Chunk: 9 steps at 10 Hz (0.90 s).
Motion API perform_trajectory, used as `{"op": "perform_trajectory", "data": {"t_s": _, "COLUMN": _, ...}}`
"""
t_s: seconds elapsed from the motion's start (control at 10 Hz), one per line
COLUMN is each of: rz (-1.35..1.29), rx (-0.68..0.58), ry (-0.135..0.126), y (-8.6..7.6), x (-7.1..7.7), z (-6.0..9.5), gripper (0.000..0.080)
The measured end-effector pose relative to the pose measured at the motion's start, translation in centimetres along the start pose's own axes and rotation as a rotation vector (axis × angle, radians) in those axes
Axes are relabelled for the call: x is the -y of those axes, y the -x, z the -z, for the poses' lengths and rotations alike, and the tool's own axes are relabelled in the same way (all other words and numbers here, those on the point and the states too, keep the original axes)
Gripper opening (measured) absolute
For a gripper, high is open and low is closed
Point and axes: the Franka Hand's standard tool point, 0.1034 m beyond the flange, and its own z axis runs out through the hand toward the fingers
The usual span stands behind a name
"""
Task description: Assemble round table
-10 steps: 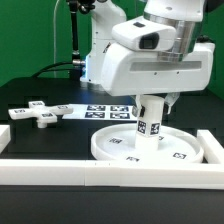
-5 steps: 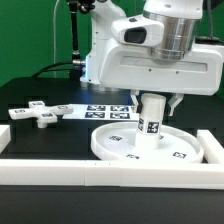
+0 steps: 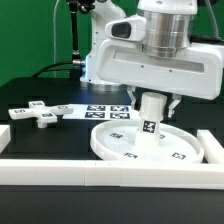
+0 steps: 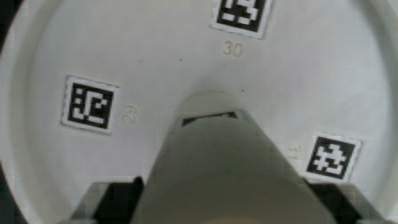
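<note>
The large rimmed round disc lies flat on the dark table, tags facing up. The short thick cylinder leg stands upright on the disc's middle. My gripper is shut on the leg's upper part, fingers on either side. In the wrist view the leg runs down to the disc, and my dark fingers press against it. The small cross-shaped foot lies on the table at the exterior view's left, apart from the gripper.
White border bars run along the front and the exterior view's right. The marker board lies behind the disc. The arm's white body hangs over the disc.
The wrist and arm body have turned about the upright leg, toward the exterior view's left. The leg stays on the disc's middle. The foot has not moved.
</note>
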Motion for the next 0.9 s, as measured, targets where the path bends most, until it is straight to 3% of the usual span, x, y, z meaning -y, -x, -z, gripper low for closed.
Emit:
{"op": "perform_trajectory", "data": {"t_s": 0.3, "rz": -0.381, "rx": 0.034, "ry": -0.093, "y": -0.20, "x": -0.46, "z": -0.52, "gripper": 0.0409}}
{"op": "perform_trajectory", "data": {"t_s": 0.4, "rz": -0.497, "rx": 0.039, "ry": -0.114, "y": -0.29, "x": -0.49, "z": -0.59, "gripper": 0.0409}}
{"op": "perform_trajectory", "data": {"t_s": 0.8, "rz": -0.701, "rx": 0.055, "ry": -0.122, "y": -0.40, "x": -0.40, "z": -0.48, "gripper": 0.0409}}
{"op": "perform_trajectory", "data": {"t_s": 0.9, "rz": -0.769, "rx": 0.064, "ry": -0.125, "y": -0.34, "x": -0.30, "z": -0.53, "gripper": 0.0483}}
